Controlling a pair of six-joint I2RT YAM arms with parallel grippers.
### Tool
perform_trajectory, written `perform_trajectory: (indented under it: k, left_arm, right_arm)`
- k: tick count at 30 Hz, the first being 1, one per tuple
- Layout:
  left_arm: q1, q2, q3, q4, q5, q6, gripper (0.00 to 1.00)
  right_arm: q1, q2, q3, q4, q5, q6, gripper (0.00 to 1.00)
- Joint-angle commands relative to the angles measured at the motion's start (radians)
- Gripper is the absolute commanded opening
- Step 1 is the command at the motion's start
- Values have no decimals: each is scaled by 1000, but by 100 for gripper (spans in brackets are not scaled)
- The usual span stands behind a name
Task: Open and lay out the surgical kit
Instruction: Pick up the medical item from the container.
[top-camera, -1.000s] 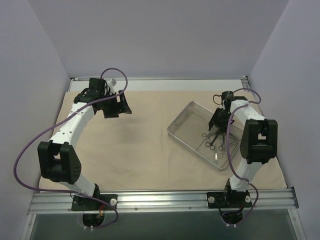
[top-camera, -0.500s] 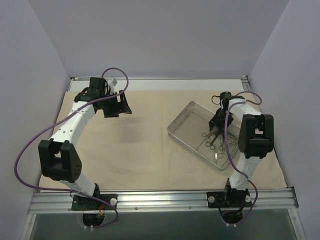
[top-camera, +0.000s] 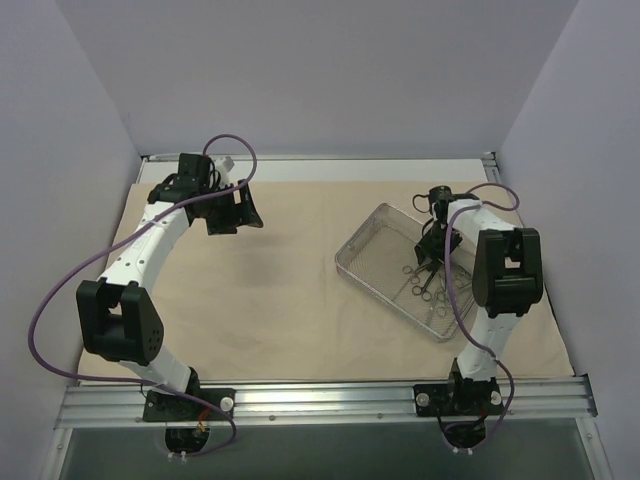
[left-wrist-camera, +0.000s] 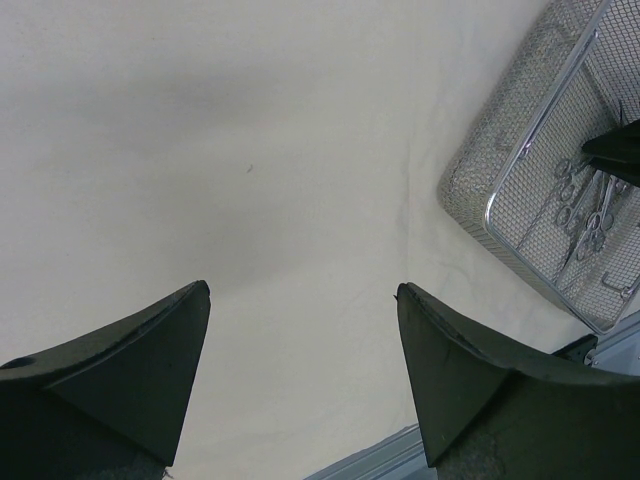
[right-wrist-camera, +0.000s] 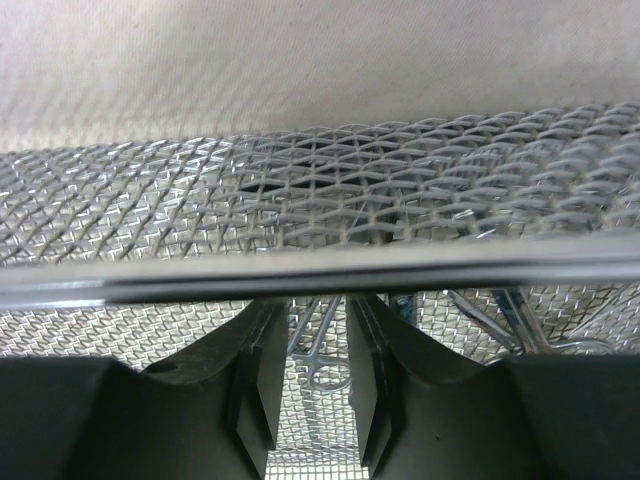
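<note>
Inside tray (top-camera: 383, 245), right hand (top-camera: 428, 256) beside rim

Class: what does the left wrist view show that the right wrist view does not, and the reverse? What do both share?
Left wrist only: the open left tool over a wide stretch of large beige cloth wrap. Right wrist only: the right tool close up, its fingers narrowly apart, thin steel ring-handled instruments showing between them. Both: the rectangular silver wire-mesh tray, those instruments, the cloth.
</note>
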Motion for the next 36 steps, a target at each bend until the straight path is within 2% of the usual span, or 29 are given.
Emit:
perform_trajectory:
  k: [1, 4, 7, 10, 11, 14, 25, 31, 36]
  left_arm:
    - [2, -17, 27, 12, 12, 13, 84]
    - [4, -27, 11, 24, 12, 7, 84]
    - [4, -34, 7, 19, 7, 9, 84]
    - [-6, -31, 19, 8, 13, 32, 86]
    - [-9, -36, 22, 5, 6, 38, 87]
    - [-18, -43, 22, 10, 18, 45, 88]
    - [-33, -60, 2, 76, 84, -5, 88]
    - [-105, -60, 22, 127, 120, -19, 87]
    - [-190, -33, 30, 269, 291, -123, 83]
  right_arm:
    - [51, 67, -81, -63, 77, 45, 28]
    - [59, 64, -101, -41, 83, 27, 27]
    - [53, 105, -78, -10, 97, -24, 22]
    - [62, 134, -64, 24, 41, -71, 15]
    - [67, 125, -61, 27, 30, -79, 8]
    - [87, 58, -58, 33, 7, -119, 0]
    - [108, -169, -2, -14, -133, -206, 0]
    - [134, -237, 14, 9, -151, -255, 0]
    - [183, -280, 60, 45, -229, -294, 0]
